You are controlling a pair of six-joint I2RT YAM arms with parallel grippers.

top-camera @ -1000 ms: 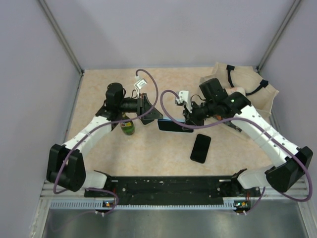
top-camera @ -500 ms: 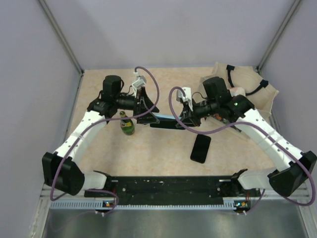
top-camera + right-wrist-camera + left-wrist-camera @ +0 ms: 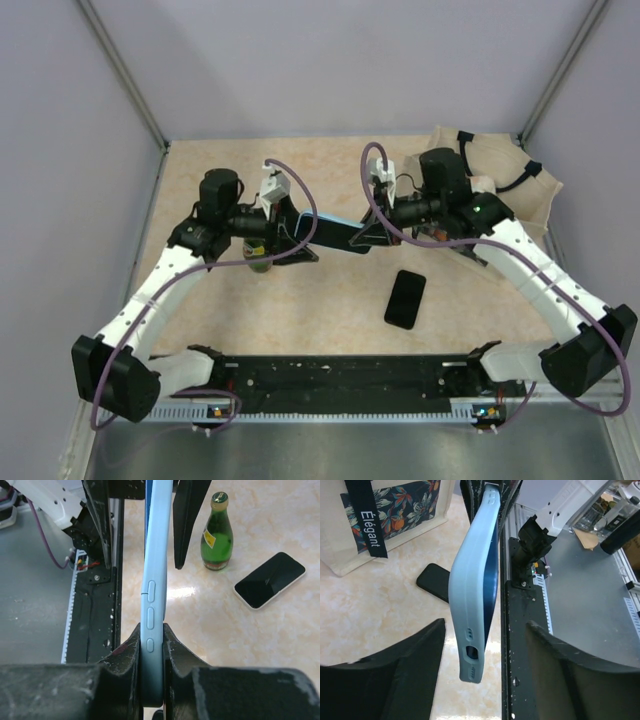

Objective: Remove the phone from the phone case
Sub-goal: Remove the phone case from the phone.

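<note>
Beige marbled worktop (image 3: 300, 315) fills the floor of a grey-walled cell, with the two arms meeting above its middle. The right jaws are pinched tight on one end of a light blue rubbery phone case (image 3: 151, 580), their fingers (image 3: 127, 650) pressed against both of its faces. The left jaws stand wide at the other end. Their dark fingers (image 3: 410, 660) flank the phone case (image 3: 470, 605) with a gap on each side, touching nothing. So the case (image 3: 335, 232) hangs in the air between the arms, carried by the right side alone.

Below and nearer the right arm, a flat black phone (image 3: 405, 298) lies bare on the worktop, well apart from the case. A small green glass bottle (image 3: 262, 264) stands under the left arm, half hidden by it. A cream cloth tote bag (image 3: 540, 195) lies in the far right corner behind the right arm.

Only the left wrist view shows the case's darker blue inside, its port cut-outs, and the bag's flower print (image 3: 405, 510) and lettered black strap (image 3: 367, 517). The phone (image 3: 434, 581) peeks from behind the case there. The right wrist view alone shows the case's raised side buttons, the bottle (image 3: 217, 532) upright, and the phone's (image 3: 270, 580) pale rim.
</note>
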